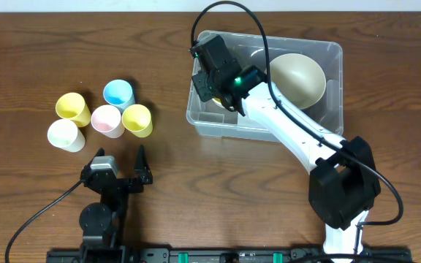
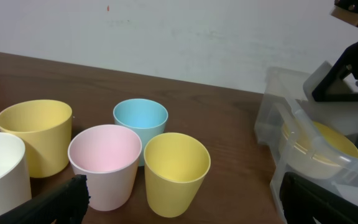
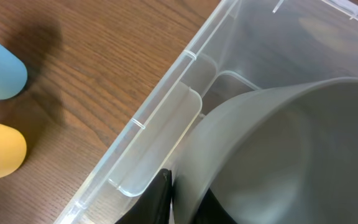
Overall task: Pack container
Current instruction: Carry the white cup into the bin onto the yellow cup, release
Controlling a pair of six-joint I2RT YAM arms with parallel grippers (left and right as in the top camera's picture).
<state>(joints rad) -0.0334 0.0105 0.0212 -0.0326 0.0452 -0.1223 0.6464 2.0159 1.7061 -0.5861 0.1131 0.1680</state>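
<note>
Container [image 1: 229, 133] sits right of the table's centre. Right gripper [image 1: 215, 93] is inside its left end, jaws clamped on the rim of a pale bowl [image 3: 278, 143]. Left gripper [image 1: 125, 174] is spread wide and empty, near the cups [image 1: 107, 120].

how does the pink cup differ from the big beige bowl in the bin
The pink cup stands on the table; the beige bowl sits inside the container. The bowl is far wider than the cup. Both face open side up and look empty.
</note>
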